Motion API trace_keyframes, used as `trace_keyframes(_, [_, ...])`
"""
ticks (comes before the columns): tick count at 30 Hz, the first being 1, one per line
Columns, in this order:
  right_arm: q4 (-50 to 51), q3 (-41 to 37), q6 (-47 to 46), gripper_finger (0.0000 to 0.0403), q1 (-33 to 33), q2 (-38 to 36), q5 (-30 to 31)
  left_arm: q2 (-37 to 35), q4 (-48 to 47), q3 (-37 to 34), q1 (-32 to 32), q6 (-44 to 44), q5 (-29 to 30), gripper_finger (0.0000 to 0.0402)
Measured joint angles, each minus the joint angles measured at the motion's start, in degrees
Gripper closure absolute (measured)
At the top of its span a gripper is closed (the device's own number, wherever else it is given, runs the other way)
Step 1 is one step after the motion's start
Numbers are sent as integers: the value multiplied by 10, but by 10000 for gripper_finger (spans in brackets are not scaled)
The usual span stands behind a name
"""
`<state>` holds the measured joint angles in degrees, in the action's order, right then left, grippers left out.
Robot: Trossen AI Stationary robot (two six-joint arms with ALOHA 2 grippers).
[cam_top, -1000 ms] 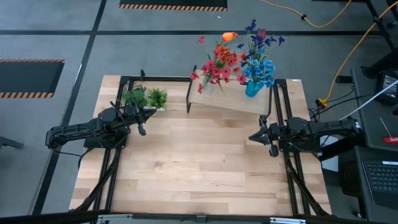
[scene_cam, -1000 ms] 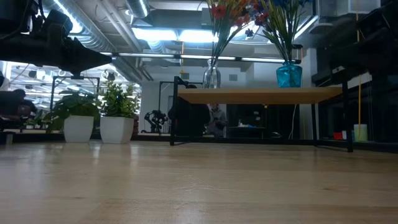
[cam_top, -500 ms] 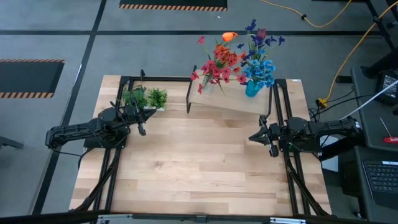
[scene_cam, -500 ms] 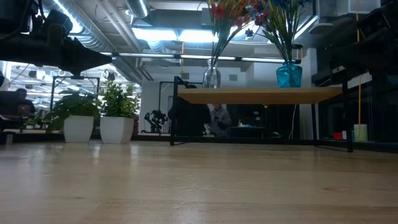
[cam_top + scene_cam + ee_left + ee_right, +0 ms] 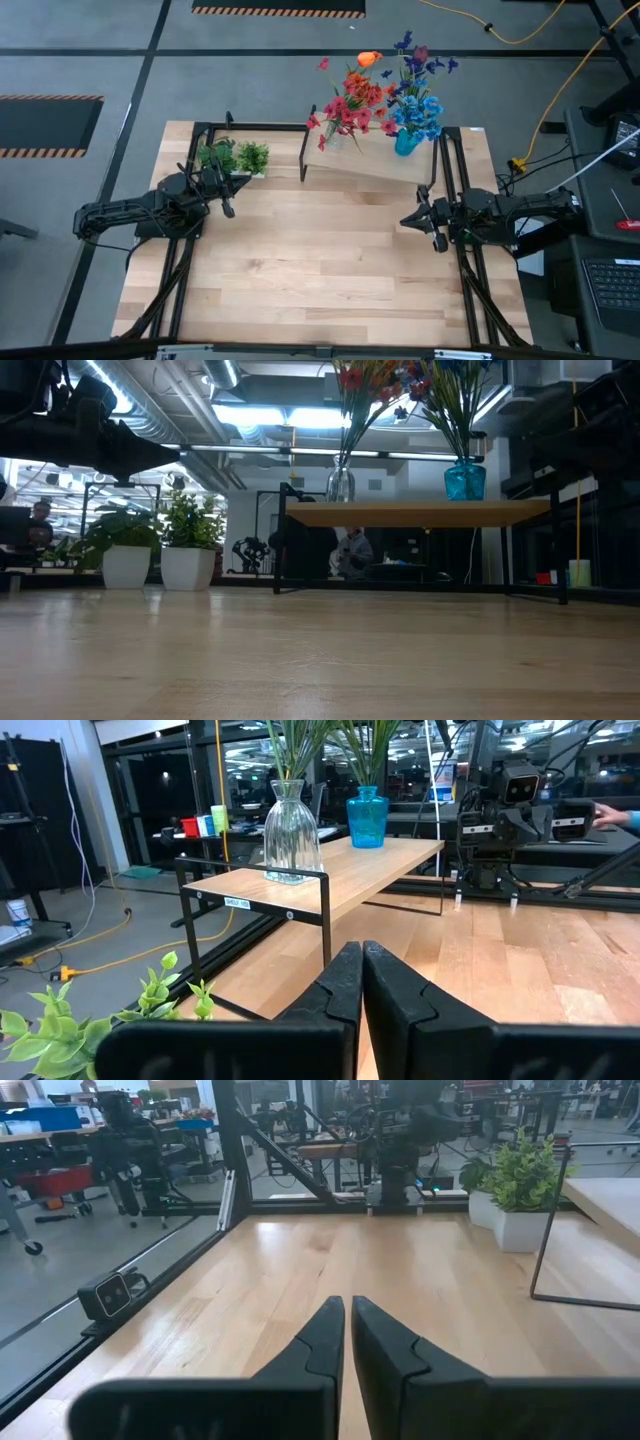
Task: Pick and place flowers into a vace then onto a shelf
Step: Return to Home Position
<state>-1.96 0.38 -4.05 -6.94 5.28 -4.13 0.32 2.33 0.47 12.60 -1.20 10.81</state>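
Note:
The red and orange flowers [image 5: 350, 98] stand in a clear glass vase [image 5: 291, 833], and the blue and purple flowers [image 5: 417, 95] stand in a blue vase [image 5: 367, 817]. Both vases rest by their bases on the light-wood shelf [image 5: 362, 160] at the table's far edge. My left gripper [image 5: 227, 204] hovers shut near the table's left side, beside two potted plants. My right gripper [image 5: 408, 220] hovers shut near the table's right side, in front of the shelf. Neither gripper touches anything.
Two small leafy potted plants [image 5: 234, 157] in white pots stand at the far left of the table, left of the shelf. Black frame rails [image 5: 180, 290] run along the table's left and right sides. Bare tabletop [image 5: 320, 260] lies between the arms. People show in the room beyond.

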Motion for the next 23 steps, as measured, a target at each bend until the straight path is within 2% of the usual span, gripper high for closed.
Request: trace_keyframes(23, [0, 0, 0, 375, 0, 0, 0, 0, 0, 0, 0, 0, 0, 395])
